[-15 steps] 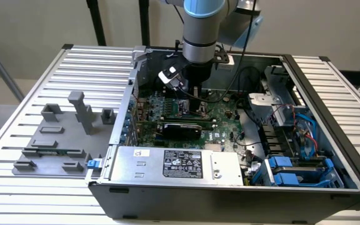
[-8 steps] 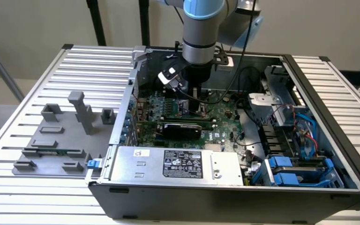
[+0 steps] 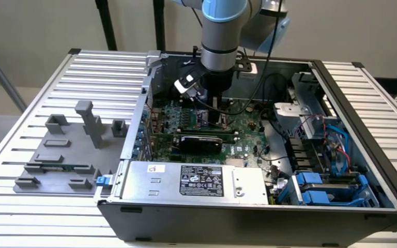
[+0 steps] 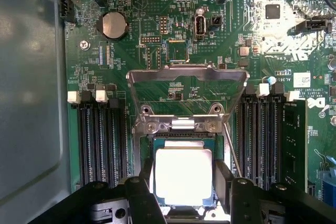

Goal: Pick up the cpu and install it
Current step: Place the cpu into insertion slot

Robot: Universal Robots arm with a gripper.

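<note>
The gripper (image 3: 209,106) reaches down into the open computer case (image 3: 364,103), over the far part of the motherboard (image 3: 247,142). Its two black fingers (image 4: 143,184) are clamped on opposite edges of the cpu (image 4: 182,177). The cpu lies flat at the socket, metal top facing the wrist camera, next to the raised socket cover (image 4: 186,90). It is square, without a long axis, and its edges run parallel to the memory slots (image 4: 102,140). Whether it is seated cannot be told.

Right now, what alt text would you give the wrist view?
The pincer holds the silvery square cpu at the open socket of a green motherboard, its metal load plate hinged up. Black memory slots flank the socket.
</note>
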